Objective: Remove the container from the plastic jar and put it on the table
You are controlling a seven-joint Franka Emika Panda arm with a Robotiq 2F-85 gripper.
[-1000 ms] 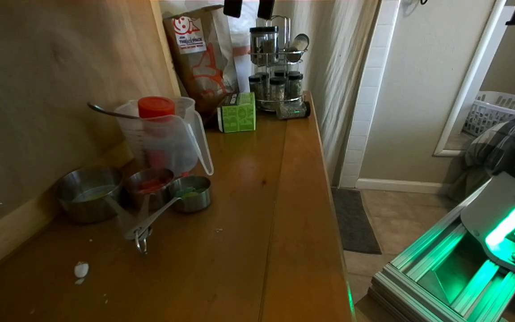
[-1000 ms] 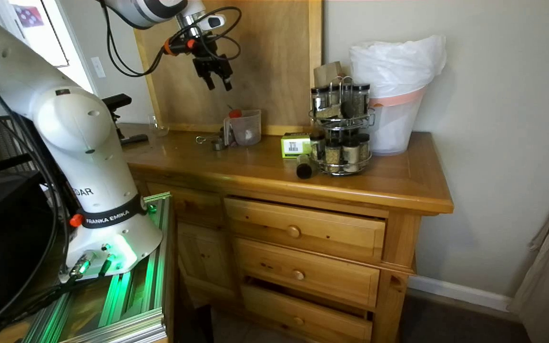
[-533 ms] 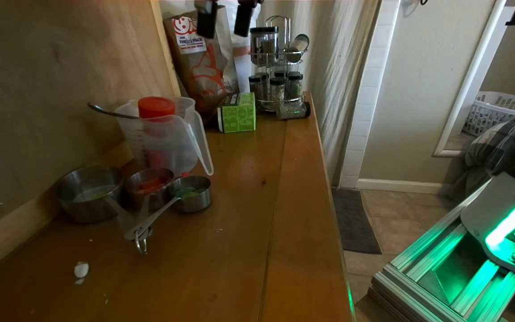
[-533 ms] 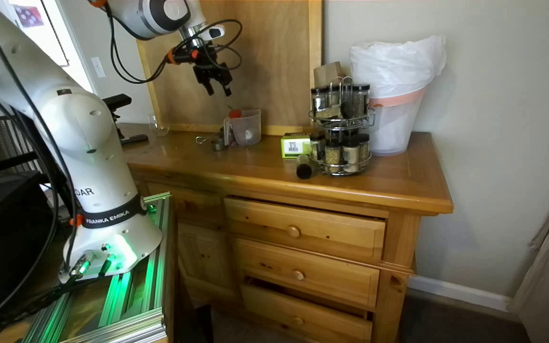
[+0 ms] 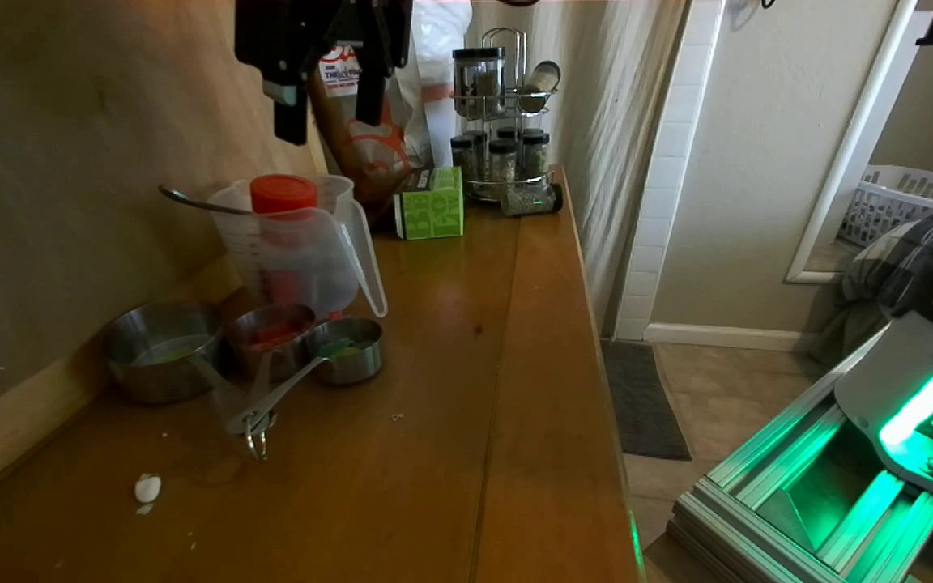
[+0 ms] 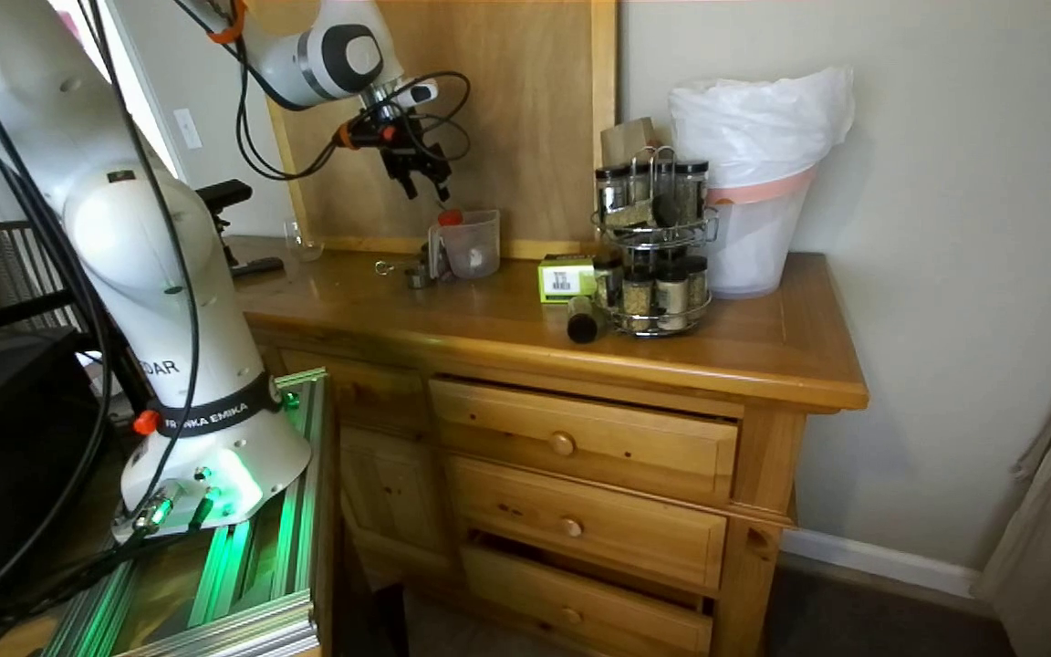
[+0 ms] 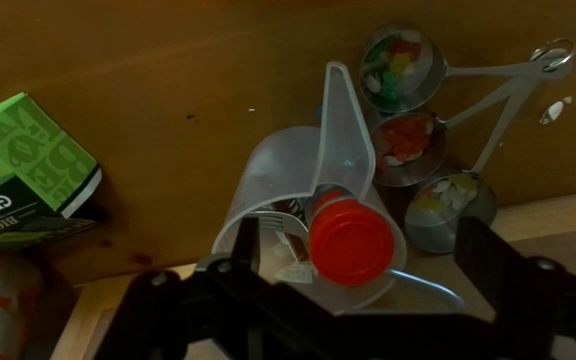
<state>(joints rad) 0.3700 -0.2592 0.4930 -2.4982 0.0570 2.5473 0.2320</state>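
In an exterior view the desk (image 6: 489,315) ran left to right: brown wood, drawers (image 6: 626,534) below on the near side. Wood panel (image 6: 525,109) along the far side. Robot arm (image 6: 147,301) stood near left, bent over the desk. Bin (image 6: 754,242) with white liner sat at the right end. Paper bag (image 5: 398,138) was at the far end in an exterior view, partly behind the hand (image 5: 330,121). Spice rack (image 6: 653,242) just left of the bin.

Hand state: pointed down, fingers spread wide, holding nothing. It hung above the plastic jar (image 5: 329,267), with a gap between them in both exterior views. Jar stood upright by the panel, handle on the side away from it. The container (image 5: 283,194) was inside the jar, red cap up at rim level, toward the right wall in the wrist view.

Green box (image 5: 430,206) was far right of the jar. Three metal measuring cups (image 5: 292,360) sat just beside the jar, near side, small coloured pieces in each. Metal handle (image 5: 195,202) stuck out over the jar's left rim; fork (image 7: 270,220) tines showed inside, couldn't tell if same piece. White bit (image 5: 147,490) lay near left.
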